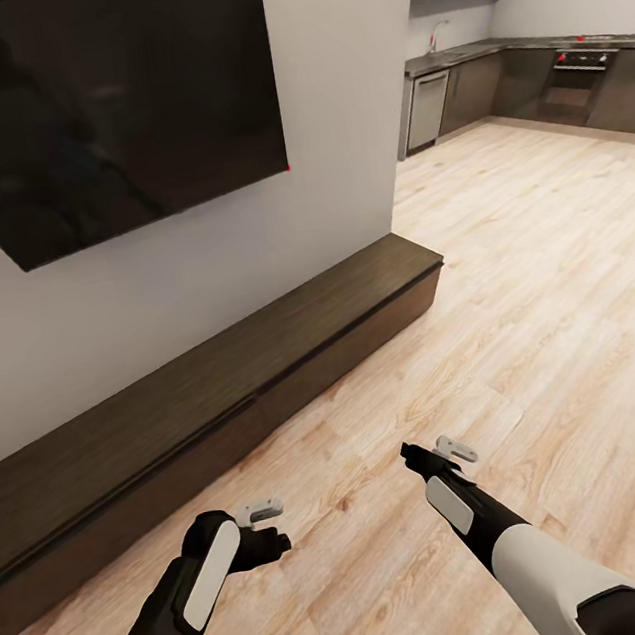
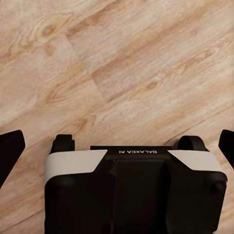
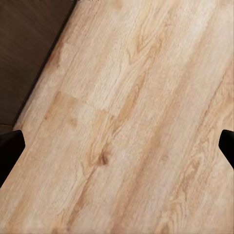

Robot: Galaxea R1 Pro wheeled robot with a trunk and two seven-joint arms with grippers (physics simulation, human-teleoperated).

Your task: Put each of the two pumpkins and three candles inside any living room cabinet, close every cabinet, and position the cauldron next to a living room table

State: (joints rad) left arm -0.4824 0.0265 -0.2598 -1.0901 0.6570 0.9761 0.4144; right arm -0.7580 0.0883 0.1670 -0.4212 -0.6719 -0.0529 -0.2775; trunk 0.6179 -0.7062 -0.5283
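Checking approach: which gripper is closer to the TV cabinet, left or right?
The left gripper. It hangs over the wood floor just off the cabinet front; the right gripper sits farther out over open floor. Both are empty.

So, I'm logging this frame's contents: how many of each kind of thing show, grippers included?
Cabinet: 1
Wall TV: 1
Grippers, left gripper and right gripper, both empty: 2
Pumpkins, candles, cauldron: 0 visible
Total: 4

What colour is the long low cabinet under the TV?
Dark brown wood grain; the cabinet shows best in the head view, with its fronts shut.
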